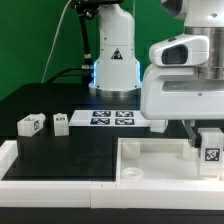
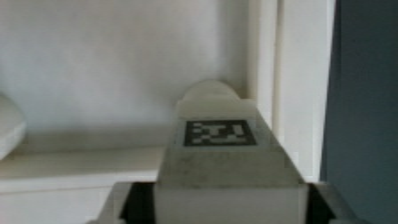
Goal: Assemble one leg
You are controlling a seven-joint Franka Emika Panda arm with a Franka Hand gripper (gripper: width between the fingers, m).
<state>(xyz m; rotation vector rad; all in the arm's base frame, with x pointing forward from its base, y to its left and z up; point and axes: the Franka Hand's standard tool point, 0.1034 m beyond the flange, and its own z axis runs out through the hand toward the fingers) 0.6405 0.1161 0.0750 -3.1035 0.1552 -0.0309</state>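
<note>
Risk: white tray piece (image 1: 150, 165) at 4 o'clock in exterior view. Leg (image 1: 211, 152), pinched between fingers (image 1: 192, 132), hangs close beside tray wall. Likely failure: edge catches wall, leg tilts or slips in grip.
Around: black tabletop (image 1: 60, 150); marker board (image 1: 112, 118) toward 12 o'clock; two loose legs (image 1: 30, 123) at 9 o'clock, well apart. Nothing blocks.

Plain green backdrop (image 1: 30, 45), black table (image 1: 60, 155), soft even light

Even bright light, soft low-resolution blur
</note>
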